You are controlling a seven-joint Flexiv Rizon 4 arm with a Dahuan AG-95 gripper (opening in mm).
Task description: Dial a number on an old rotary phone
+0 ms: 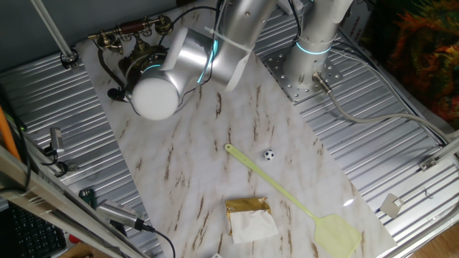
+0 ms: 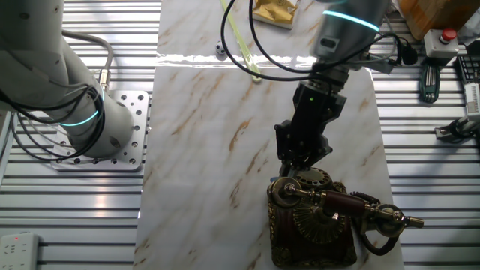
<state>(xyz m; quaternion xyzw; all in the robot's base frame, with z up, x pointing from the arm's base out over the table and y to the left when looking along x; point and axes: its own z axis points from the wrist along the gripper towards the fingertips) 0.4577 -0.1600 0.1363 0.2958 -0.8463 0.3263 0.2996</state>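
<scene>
The old rotary phone (image 2: 313, 225) stands at the near edge of the marble mat, with a dark brown base. Its ornate brass-and-dark handset (image 2: 339, 202) lies on the cradle. The round brass dial (image 2: 315, 181) faces up just beyond the handset. My black gripper (image 2: 301, 166) points down, its fingertips together on the dial's left part, holding nothing. In one fixed view the phone (image 1: 136, 44) sits at the far left, with the handset (image 1: 133, 29) and dark cord (image 1: 107, 72) showing. There the arm's silver wrist (image 1: 172, 72) hides the dial and the gripper.
A yellow fly swatter (image 1: 287, 193), a small black-and-white ball (image 1: 268, 154) and a gold-wrapped packet (image 1: 249, 215) lie on the marble mat (image 1: 186, 150) away from the phone. The arm's base (image 2: 82, 112) stands on the ribbed metal table. Tools lie at the right (image 2: 431, 75).
</scene>
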